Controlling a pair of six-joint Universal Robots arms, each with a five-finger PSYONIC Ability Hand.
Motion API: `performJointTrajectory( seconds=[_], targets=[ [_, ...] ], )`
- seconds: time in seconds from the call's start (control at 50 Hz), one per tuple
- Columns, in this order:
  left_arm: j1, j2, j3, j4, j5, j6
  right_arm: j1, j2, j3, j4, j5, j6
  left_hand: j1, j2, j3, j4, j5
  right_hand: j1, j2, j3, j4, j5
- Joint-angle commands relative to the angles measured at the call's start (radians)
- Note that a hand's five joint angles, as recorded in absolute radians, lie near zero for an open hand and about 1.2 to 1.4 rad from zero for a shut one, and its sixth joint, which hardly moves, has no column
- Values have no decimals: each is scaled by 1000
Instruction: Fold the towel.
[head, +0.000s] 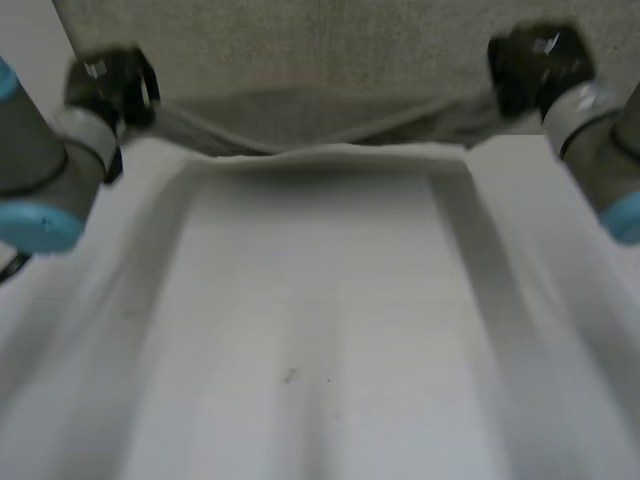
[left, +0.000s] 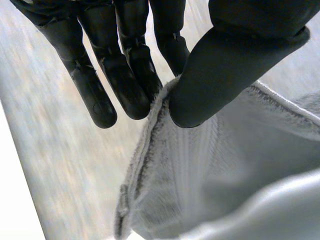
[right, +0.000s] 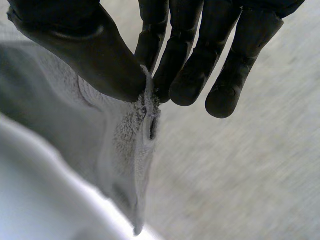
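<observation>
A light grey towel (head: 320, 330) hangs lifted between my two hands, and its near part slopes down toward the camera. My left hand (head: 110, 85) pinches one upper corner of the towel (left: 210, 165) between thumb (left: 220, 75) and fingers (left: 130, 85). My right hand (head: 535, 65) pinches the other upper corner of the towel (right: 120, 145) between thumb (right: 95, 55) and fingers (right: 185, 65). The held edge sags in the middle between the hands. Beyond it is a grey speckled surface.
A white wall (head: 25, 45) shows at the far left behind the left arm (head: 40, 170). The right arm (head: 605, 150) comes in from the right edge.
</observation>
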Motion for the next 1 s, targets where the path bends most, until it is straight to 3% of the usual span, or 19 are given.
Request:
performJointTrajectory(
  seconds=[0.02, 0.2, 0.3, 0.36, 0.4, 0.44, 0.46, 0.5, 0.62, 0.68, 0.78, 0.84, 0.88, 1.0],
  targets=[
    [8, -26, -333, 127, 52, 54, 1, 90, 246, -55, -23, -130, 201, 179, 180, 177, 193, 67, 68, 63, 59, 55],
    [36, -43, -494, 144, 52, 274, -41, 74, 383, -46, -15, -224, 201, 179, 180, 177, 193, 67, 68, 63, 59, 55],
    [83, 100, -628, 105, 55, 337, -75, -103, 504, 14, -21, -247, 201, 179, 180, 177, 193, 67, 68, 63, 59, 55],
    [89, 203, -712, 64, 63, 352, -107, -215, 580, 120, -24, -273, 201, 179, 180, 177, 193, 67, 68, 63, 59, 55],
    [89, 261, -755, 26, 72, 354, -150, -308, 653, 289, -33, -322, 201, 179, 180, 177, 193, 67, 68, 63, 59, 55],
    [100, 423, -845, -70, 118, 361, -171, -351, 684, 380, -40, -365, 201, 179, 180, 177, 193, 67, 68, 63, 59, 55],
    [100, 423, -845, -71, 118, 362, -171, -351, 684, 381, -40, -365, 201, 179, 180, 177, 193, 67, 68, 63, 59, 55],
    [140, 549, -916, -137, 193, 371, -206, -423, 724, 491, -75, -461, 201, 179, 180, 177, 193, 67, 68, 63, 59, 55],
    [197, 595, -939, -129, 298, 380, -216, -448, 712, 433, -125, -476, 201, 179, 180, 177, 193, 67, 68, 63, 59, 55],
    [200, 557, -896, -91, 321, 375, -216, -416, 664, 350, -135, -411, 201, 179, 180, 177, 193, 67, 68, 63, 59, 55],
    [163, 361, -755, -7, 301, 374, -194, -165, 465, 258, -101, -315, 201, 179, 180, 177, 193, 67, 68, 63, 59, 55],
    [94, 215, -606, 6, 250, 374, -173, -106, 405, 260, -76, -308, 201, 179, 180, 177, 193, 67, 68, 63, 59, 55],
    [54, 76, -447, 1, 177, 368, -130, 9, 292, 252, -11, -301, 201, 179, 180, 177, 193, 67, 68, 63, 59, 55],
    [31, -93, -241, 1, 128, 363, -107, 135, 146, 238, 59, -262, 201, 179, 180, 177, 193, 67, 68, 63, 59, 55]
  ],
)
